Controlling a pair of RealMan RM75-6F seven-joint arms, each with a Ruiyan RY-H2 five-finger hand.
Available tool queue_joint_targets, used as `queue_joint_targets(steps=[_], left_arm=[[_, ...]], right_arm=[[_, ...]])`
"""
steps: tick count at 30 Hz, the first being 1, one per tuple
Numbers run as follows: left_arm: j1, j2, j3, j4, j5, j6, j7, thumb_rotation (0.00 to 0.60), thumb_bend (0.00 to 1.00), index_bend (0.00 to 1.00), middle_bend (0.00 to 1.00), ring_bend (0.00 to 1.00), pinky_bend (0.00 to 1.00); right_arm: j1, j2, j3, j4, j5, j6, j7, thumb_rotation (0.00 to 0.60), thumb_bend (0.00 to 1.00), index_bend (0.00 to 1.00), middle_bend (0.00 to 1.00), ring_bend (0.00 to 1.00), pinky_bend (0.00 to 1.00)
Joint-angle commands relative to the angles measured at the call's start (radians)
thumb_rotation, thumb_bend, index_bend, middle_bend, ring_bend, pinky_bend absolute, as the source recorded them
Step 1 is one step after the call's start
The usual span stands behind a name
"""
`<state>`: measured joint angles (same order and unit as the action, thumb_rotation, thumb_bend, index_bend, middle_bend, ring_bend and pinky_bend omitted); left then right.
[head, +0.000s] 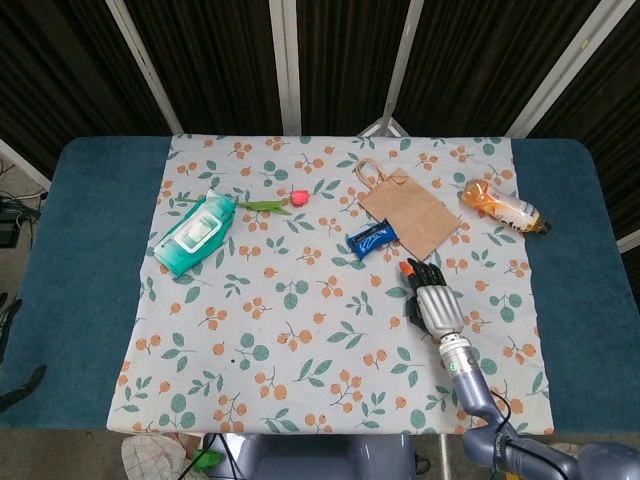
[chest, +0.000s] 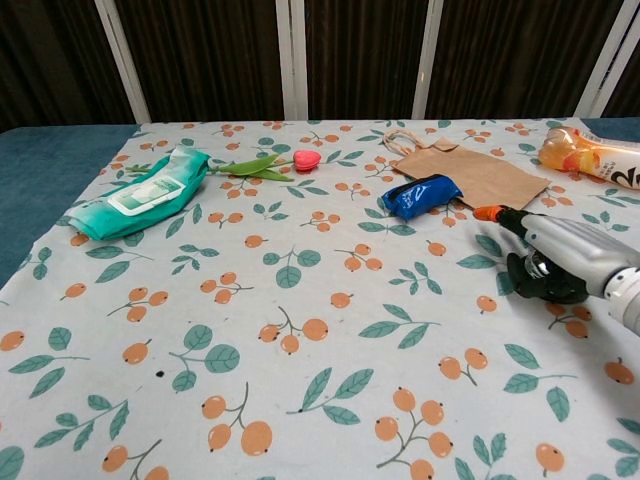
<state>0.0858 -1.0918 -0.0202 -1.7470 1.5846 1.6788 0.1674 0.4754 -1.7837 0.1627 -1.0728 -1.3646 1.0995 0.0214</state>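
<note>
Right hand (head: 432, 300) hovers low over the right part of the cloth, palm down, fingers pointing toward the paper bag. Chest view shows its fingers (chest: 545, 240) stretched forward and its thumb side curled down onto a round black-and-chrome object (chest: 540, 282) on the cloth beneath it. Can't tell whether that counts as a grip or just contact; most of the object is hidden under the palm. Orange fingertip leads, near the bag's front corner but not touching it. Left hand is partly visible at the left edge of the head view.

Rest, largest first:
- Blue table (head: 90, 280), covered in the middle by a floral tablecloth (head: 300, 340) with an orange-berry and leaf print.
- Brown paper bag (head: 412, 212) lying flat, handles toward the far edge, ahead of the hand.
- Teal wet-wipes pack (head: 195, 233) at the left of the cloth, lying diagonally.
- Orange drink bottle (head: 503, 207) on its side at the far right, well apart from the hand.
- Blue snack wrapper (head: 372, 240) touching the bag's near-left edge, just ahead and left of the hand.
- Pink tulip (head: 298, 197) with a green stem, between the wipes and the bag, stem end reaching the wipes pack.
</note>
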Motion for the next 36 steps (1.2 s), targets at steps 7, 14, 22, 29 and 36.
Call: queue_joint_targets(steps=[7, 14, 22, 29, 36], left_arm=[[0.004, 0.004, 0.004, 0.002, 0.011, 0.01, -0.013, 0.6, 0.33, 0.05, 0.0, 0.0, 0.1], [0.008, 0.007, 0.012, 0.003, 0.028, 0.018, -0.023, 0.6, 0.33, 0.05, 0.0, 0.0, 0.1], [0.015, 0.015, 0.014, 0.01, 0.037, 0.034, -0.053, 0.6, 0.33, 0.05, 0.0, 0.0, 0.1], [0.02, 0.02, 0.013, 0.016, 0.035, 0.043, -0.077, 0.6, 0.33, 0.05, 0.0, 0.0, 0.1], [0.024, 0.022, 0.012, 0.02, 0.035, 0.049, -0.084, 0.6, 0.33, 0.05, 0.0, 0.0, 0.1]], right_arm=[[-0.085, 0.352, 0.089, -0.521, -0.068, 0.258, -0.138, 0.6, 0.81, 0.0, 0.0, 0.0, 0.0], [-0.201, 0.567, -0.012, -0.767, -0.095, 0.304, -0.247, 0.6, 0.81, 0.0, 0.0, 0.0, 0.0], [-0.337, 0.578, -0.133, -0.745, -0.194, 0.447, -0.321, 0.6, 0.81, 0.0, 0.0, 0.0, 0.0], [-0.393, 0.56, -0.178, -0.678, -0.246, 0.503, -0.287, 0.6, 0.81, 0.0, 0.0, 0.0, 0.0], [-0.418, 0.578, -0.161, -0.664, -0.224, 0.524, -0.228, 0.6, 0.81, 0.0, 0.0, 0.0, 0.0]])
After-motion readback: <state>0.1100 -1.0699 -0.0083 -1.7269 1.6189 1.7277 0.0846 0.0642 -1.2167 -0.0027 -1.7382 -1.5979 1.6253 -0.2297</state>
